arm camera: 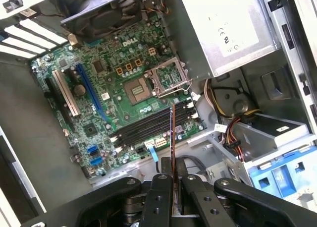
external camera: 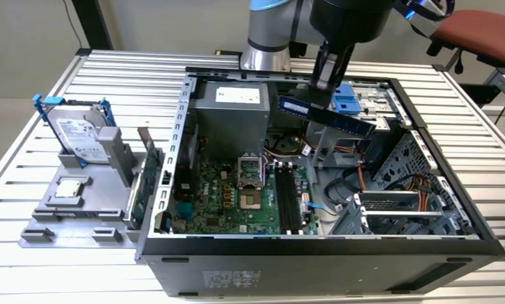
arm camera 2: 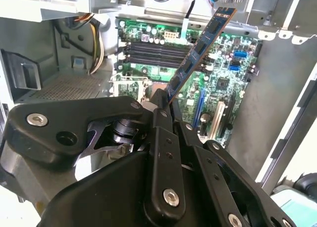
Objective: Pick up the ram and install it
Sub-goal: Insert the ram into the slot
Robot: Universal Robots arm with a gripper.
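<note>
My arm (external camera: 265, 31) comes down steeply over the open computer case (external camera: 320, 266) on the table (external camera: 472, 145). The pincer (external camera: 325, 85) is clamped near the middle of the ram (external camera: 324, 116). I see the stick tilted in the air above the motherboard (external camera: 227, 202), apart from the black memory slots (external camera: 288, 199).

One ram (external camera: 347, 122), one open computer case (external camera: 320, 256), one motherboard (external camera: 223, 206), one power supply (external camera: 231, 114), one hard drive (external camera: 73, 134), one bench (external camera: 33, 272).
</note>
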